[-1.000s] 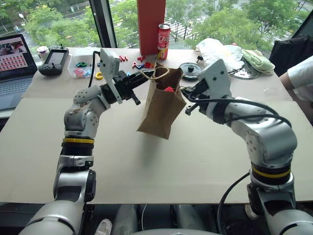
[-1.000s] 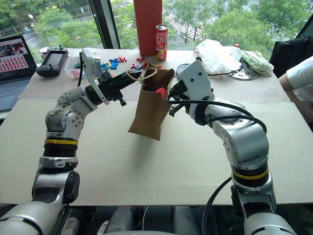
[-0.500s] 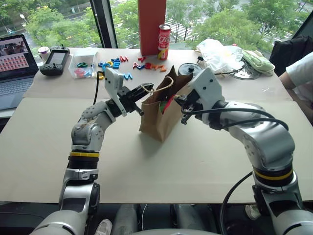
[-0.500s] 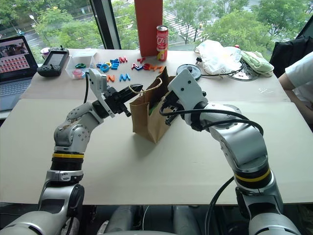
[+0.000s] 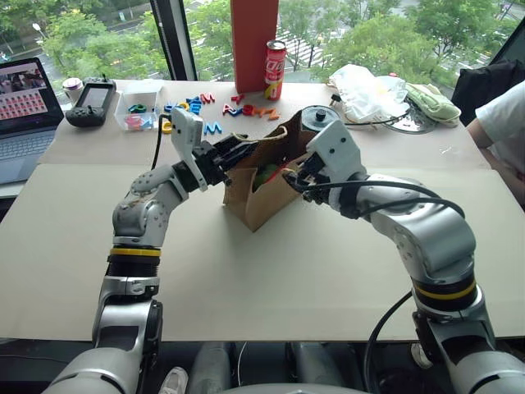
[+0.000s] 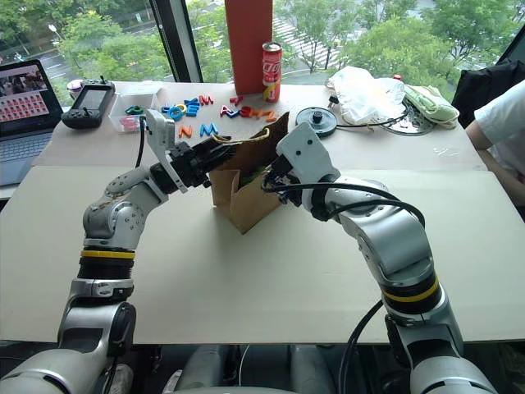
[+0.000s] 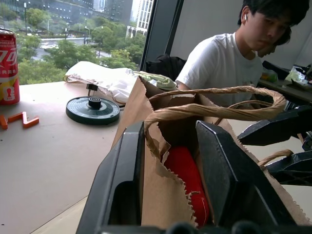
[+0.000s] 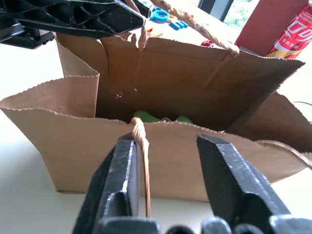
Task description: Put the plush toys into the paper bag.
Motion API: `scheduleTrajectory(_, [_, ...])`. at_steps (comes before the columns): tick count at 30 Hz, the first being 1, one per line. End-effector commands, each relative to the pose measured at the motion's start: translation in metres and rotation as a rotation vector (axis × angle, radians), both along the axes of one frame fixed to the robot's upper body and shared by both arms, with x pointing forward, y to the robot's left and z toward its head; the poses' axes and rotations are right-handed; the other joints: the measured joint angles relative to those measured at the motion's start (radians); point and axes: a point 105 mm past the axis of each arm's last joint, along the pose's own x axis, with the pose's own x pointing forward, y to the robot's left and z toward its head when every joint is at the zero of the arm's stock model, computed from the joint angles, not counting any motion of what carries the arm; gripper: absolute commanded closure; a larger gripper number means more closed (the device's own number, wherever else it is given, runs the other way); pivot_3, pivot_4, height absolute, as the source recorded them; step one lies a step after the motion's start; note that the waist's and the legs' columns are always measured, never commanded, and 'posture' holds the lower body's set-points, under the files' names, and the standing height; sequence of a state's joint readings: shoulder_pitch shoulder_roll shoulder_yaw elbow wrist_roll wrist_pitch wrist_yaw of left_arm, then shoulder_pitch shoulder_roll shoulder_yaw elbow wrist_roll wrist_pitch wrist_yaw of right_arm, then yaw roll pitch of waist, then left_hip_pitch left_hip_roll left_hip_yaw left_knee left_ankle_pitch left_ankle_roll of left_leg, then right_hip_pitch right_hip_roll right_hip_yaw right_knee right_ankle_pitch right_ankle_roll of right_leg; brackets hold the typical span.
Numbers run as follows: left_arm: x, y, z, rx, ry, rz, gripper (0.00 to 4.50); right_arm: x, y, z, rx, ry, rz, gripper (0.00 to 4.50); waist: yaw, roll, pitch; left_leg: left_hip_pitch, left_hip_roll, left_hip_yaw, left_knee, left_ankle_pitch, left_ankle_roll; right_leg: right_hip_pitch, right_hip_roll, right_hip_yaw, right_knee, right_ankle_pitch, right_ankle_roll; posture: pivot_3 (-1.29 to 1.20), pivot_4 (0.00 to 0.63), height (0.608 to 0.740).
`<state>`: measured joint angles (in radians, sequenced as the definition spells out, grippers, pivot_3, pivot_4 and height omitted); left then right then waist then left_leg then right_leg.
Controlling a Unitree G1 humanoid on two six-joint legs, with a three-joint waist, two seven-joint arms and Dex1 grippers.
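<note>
The brown paper bag [image 5: 256, 195] stands on the table between my two arms, its mouth open. Inside it lie the plush toys: the red chilli [image 7: 183, 168] and the green blob [image 8: 145, 116]. My left gripper [image 5: 239, 153] is at the bag's left rim, open, its fingers [image 7: 127, 170] astride the paper wall and a twine handle [image 7: 214, 108] without pinching them. My right gripper [image 5: 292, 176] is at the right rim, open, with the other twine handle [image 8: 142, 146] hanging loose beside one finger.
Along the far edge stand a red can [image 5: 275, 69], a red column [image 5: 253, 41], coloured letters [image 5: 207, 104], a black disc [image 5: 318, 117], a clear plastic bag [image 5: 366, 87] and a pale green cloth [image 5: 434, 103]. A laptop [image 5: 26, 111] sits far left. A person's sleeve [image 5: 505, 121] is at the right.
The bag, hanging by its handles a second ago, has come down onto the table. Both grippers sank with it and opened, letting go of the twine handles.
</note>
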<state>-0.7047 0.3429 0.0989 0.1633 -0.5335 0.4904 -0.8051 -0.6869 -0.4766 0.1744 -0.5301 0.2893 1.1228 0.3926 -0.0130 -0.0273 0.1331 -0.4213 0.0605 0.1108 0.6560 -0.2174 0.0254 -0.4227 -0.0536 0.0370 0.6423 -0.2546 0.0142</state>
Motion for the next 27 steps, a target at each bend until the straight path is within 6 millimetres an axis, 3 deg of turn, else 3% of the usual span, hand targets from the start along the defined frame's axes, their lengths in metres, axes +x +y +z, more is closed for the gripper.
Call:
scheduleTrajectory(1, [-0.010,0.003,0.018,-0.013,-0.047,-0.030,1.06,-0.008,-0.002,0.015,0.031,-0.048,0.028,0.88,0.000,0.000,0.000,0.000,0.000,0.000,0.000,0.000,0.000,0.000,0.000,0.000,0.000,0.000,0.000,0.00,0.150,0.739])
scheduleTrajectory(4, [-0.015,0.006,0.022,-0.011,-0.044,-0.041,0.03,-0.012,-0.004,0.022,0.049,-0.057,0.051,0.00,0.000,0.000,0.000,0.000,0.000,0.000,0.000,0.000,0.000,0.000,0.000,0.000,0.000,0.000,0.000,0.00,0.150,0.739])
scheduleTrajectory(11, [-0.030,0.030,0.040,-0.034,-0.051,-0.028,0.03,-0.014,-0.017,0.045,0.128,-0.085,0.086,0.00,-0.001,0.000,0.000,0.000,0.000,-0.001,0.000,0.000,0.000,0.000,0.000,0.000,0.000,0.000,0.000,0.00,0.150,0.739])
scheduleTrajectory(19, [-0.048,0.060,0.045,-0.077,-0.013,0.012,0.03,-0.017,-0.035,0.070,0.228,-0.108,0.118,0.00,-0.001,0.000,0.000,0.001,0.000,-0.001,-0.001,0.000,0.000,0.000,0.000,0.001,0.000,0.000,0.000,0.00,0.150,0.739])
scheduleTrajectory(26, [-0.056,0.074,0.032,-0.082,0.046,0.050,0.03,-0.020,-0.035,0.078,0.267,-0.094,0.152,0.00,0.000,0.000,0.000,0.002,0.000,-0.001,-0.001,0.000,0.000,0.000,-0.001,0.001,0.000,0.000,0.000,0.00,0.150,0.739])
scheduleTrajectory(27, [-0.057,0.075,0.028,-0.073,0.057,0.055,0.01,-0.022,-0.034,0.077,0.268,-0.089,0.160,0.25,0.000,0.000,0.000,0.002,0.000,-0.001,-0.001,0.000,0.000,0.001,-0.001,0.001,0.000,0.000,0.000,0.00,0.150,0.739])
